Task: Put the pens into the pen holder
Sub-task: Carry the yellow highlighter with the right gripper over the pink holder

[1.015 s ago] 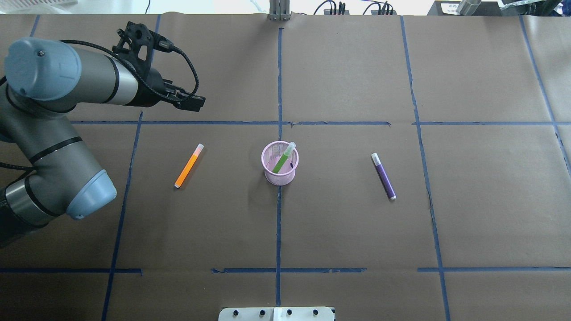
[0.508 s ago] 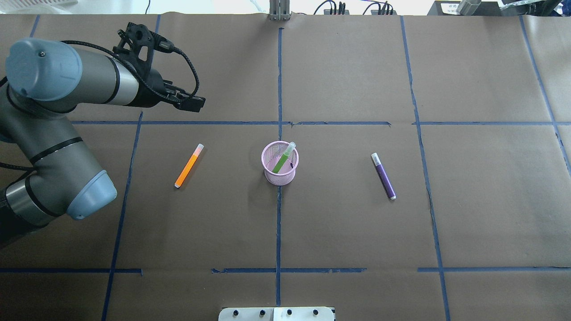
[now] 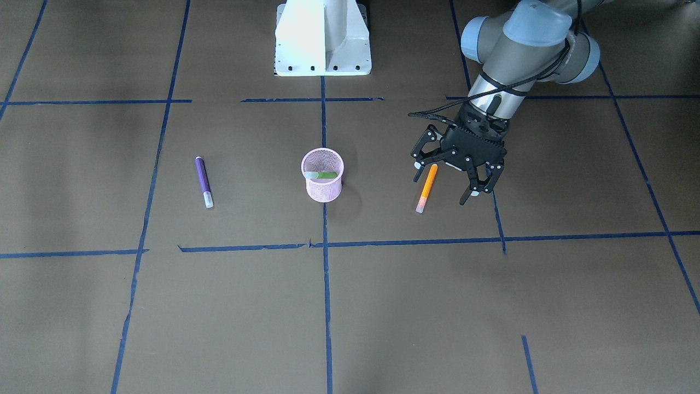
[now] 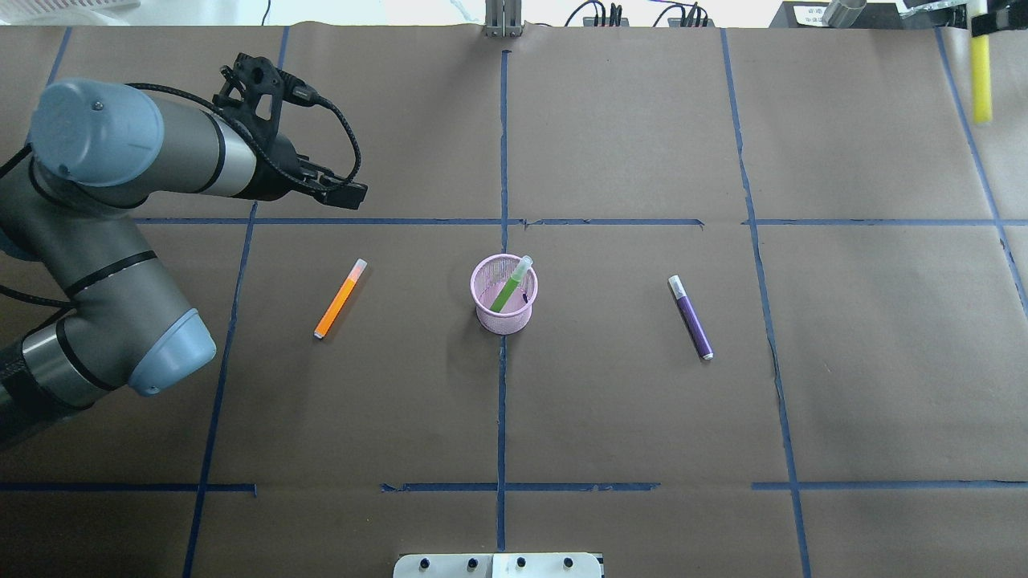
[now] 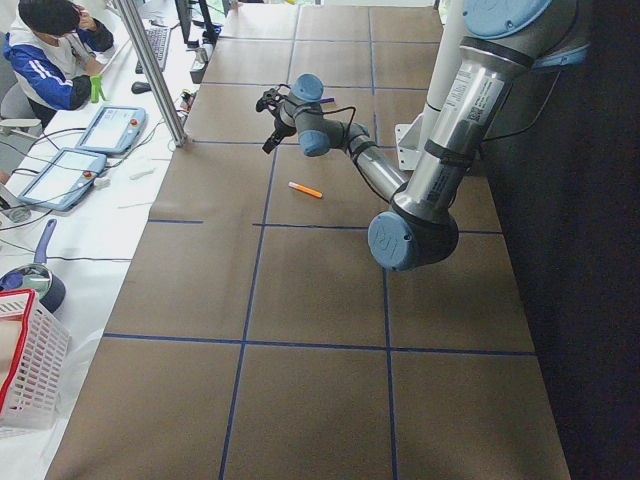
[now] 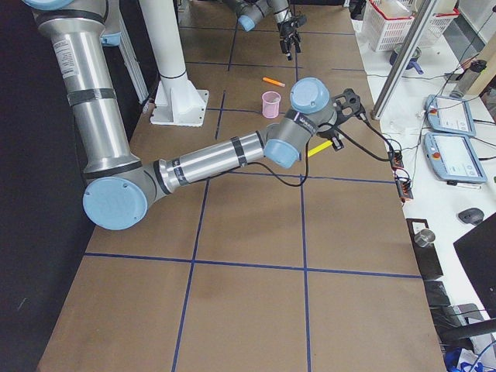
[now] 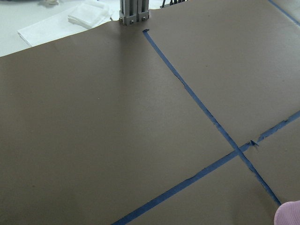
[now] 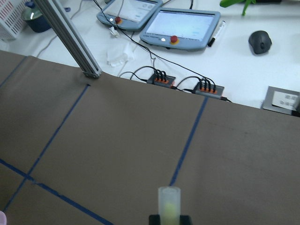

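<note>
The pink mesh pen holder [image 4: 503,319] stands mid-table with the green pen [image 4: 507,291] leaning inside it. The orange pen [image 4: 339,301] lies flat to its left and the purple pen [image 4: 692,321] flat to its right. My left gripper [image 4: 347,193] is open and empty, hovering beyond the orange pen; the front-facing view shows its spread fingers [image 3: 444,183] beside the orange pen [image 3: 427,186]. My right gripper [image 4: 986,22] is at the far right corner, shut on a yellow pen [image 4: 980,76] that sticks out sideways; the right wrist view shows this pen's capped end [image 8: 169,204].
Blue tape lines [image 4: 502,160] divide the brown paper table cover. The robot's white base [image 3: 322,38] sits at the near edge. An aluminium post [image 4: 503,20] and cable plugs [image 4: 598,14] line the far edge. Teach pendants [image 6: 457,159] lie beyond it.
My left arm has shifted slightly to the right and its wrist has turned a little. The yellow pen in my right gripper has come into the overhead view at the top right.
</note>
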